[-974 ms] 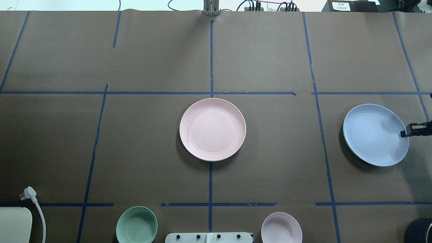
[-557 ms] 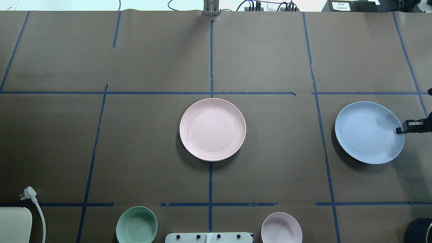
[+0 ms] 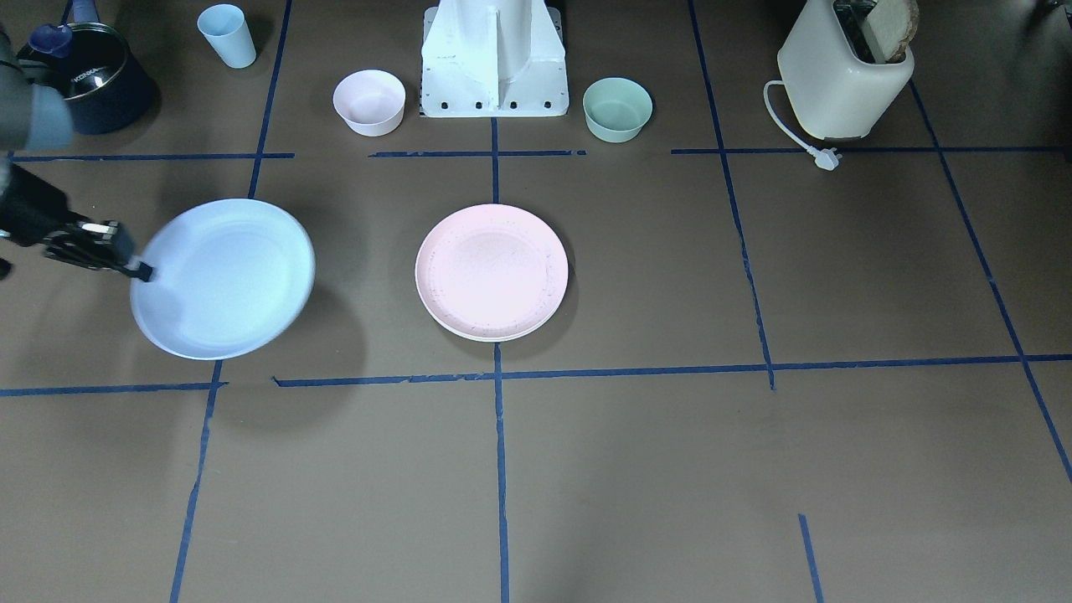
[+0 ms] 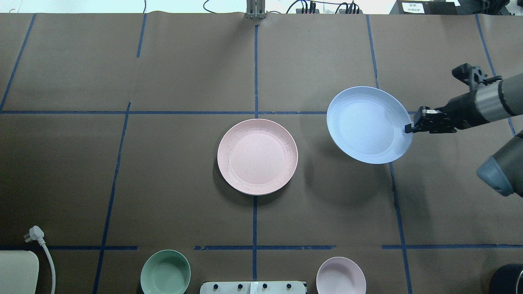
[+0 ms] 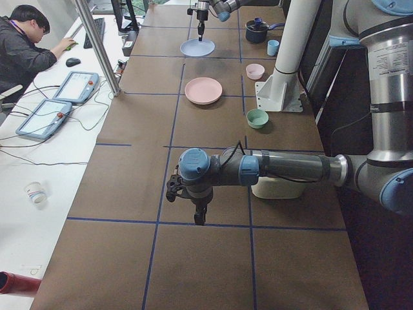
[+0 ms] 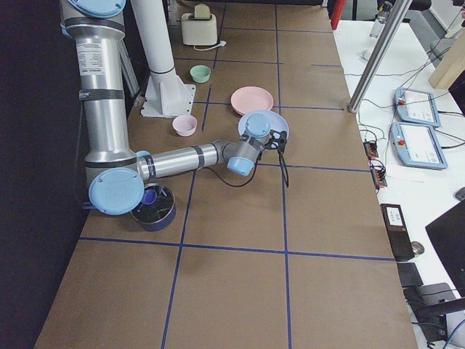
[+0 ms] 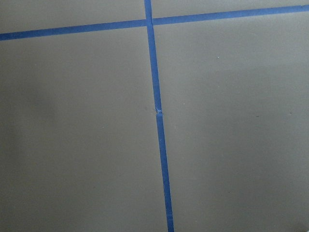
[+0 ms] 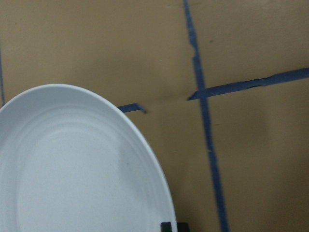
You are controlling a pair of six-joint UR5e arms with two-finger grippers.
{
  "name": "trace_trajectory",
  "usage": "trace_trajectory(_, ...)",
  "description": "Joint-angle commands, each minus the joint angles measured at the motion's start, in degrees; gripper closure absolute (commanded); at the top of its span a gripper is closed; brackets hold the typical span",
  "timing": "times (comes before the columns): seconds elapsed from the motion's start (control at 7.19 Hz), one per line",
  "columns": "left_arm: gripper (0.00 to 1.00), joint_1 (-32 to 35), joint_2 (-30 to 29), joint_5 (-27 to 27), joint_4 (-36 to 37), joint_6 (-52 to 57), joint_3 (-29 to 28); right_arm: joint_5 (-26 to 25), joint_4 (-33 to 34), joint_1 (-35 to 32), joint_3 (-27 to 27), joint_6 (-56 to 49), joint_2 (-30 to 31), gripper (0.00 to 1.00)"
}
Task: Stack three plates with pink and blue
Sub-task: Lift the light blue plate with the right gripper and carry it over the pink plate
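About two thirds through, at a guess. Already at the middle of the worktop [image 4: 163, 171]: pink plate [image 4: 257, 156]. Clamped by its rim in the right tool [image 4: 408, 128] and held clear of the surface, between centre and right edge: blue plate [image 4: 367, 124]. Left to do: lowering it onto the pink. The left tool [image 5: 201, 219] is empty; cannot tell whether it is open or closed.

Pale blue plate [image 4: 367, 124]; speckled pink plate [image 4: 257, 156]; brown table [image 4: 184, 171].
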State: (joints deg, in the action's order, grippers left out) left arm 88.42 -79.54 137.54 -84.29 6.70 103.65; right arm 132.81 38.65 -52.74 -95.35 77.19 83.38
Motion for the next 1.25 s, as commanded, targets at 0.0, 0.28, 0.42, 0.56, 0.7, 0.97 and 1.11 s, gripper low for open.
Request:
trace_trajectory(0.0, 0.0, 0.0, 0.0, 0.1, 0.0, -0.1, 0.3, -12.4, 15.5, 11.6, -6.7, 6.4, -8.5, 1.0)
trace_trajectory(0.28, 0.0, 0.0, 0.0, 0.1, 0.1, -0.2, 0.2, -24.2, 29.3, 23.1, -8.7, 10.6, -17.9, 1.0)
trace_trajectory(0.42, 0.0, 0.0, 0.0, 0.1, 0.1, -0.2, 0.2, -27.8, 29.5, 25.8, -7.2, 11.8, -20.1, 1.0)
trace_trajectory(0.56, 0.0, 0.0, 0.0, 0.3, 0.1, -0.2, 0.3, -28.1, 29.5, 26.3, -6.0, 12.1, -20.9, 1.0)
trace_trajectory(0.7, 0.0, 0.0, 0.0, 1.1, 0.1, -0.3, 0.2, -28.3, 29.5, 26.2, -5.9, 12.1, -20.7, 1.0)
trace_trajectory(0.97, 0.0, 0.0, 0.0, 1.2, 0.1, -0.3, 0.2, -28.3, 29.6, 24.8, -5.8, 11.2, -20.0, 1.0)
trace_trajectory(1.11, 0.0, 0.0, 0.0, 1.2, 0.1, -0.3, 0.2, -28.2, 29.6, 24.4, -5.8, 11.2, -19.8, 1.0)
